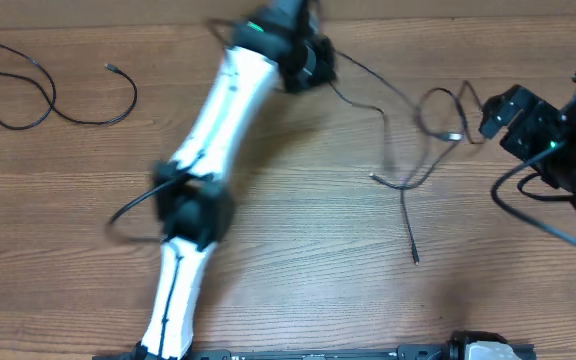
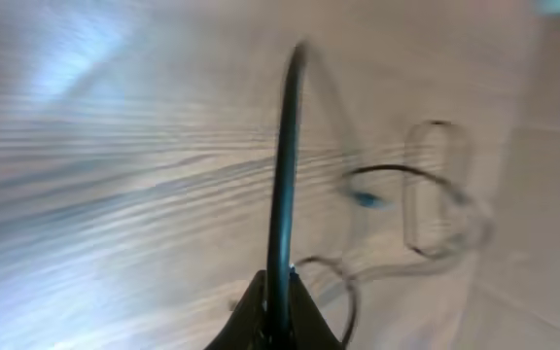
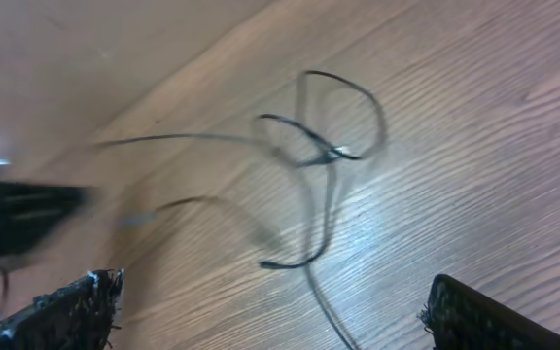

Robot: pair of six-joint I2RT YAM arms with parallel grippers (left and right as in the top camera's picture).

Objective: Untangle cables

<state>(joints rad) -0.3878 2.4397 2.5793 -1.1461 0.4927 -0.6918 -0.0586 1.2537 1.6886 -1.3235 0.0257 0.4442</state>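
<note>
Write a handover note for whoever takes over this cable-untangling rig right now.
Left tool: shut on the held cable, up at the far side.
Right tool: open, holding nothing, beside the tangle.
Cables: the held cable runs back into the tangle, right of centre. A loose cable lies apart at the far left.
Done: that loose cable is separated.
Left: the tangle is looped together and the held cable is not yet free of it.
</note>
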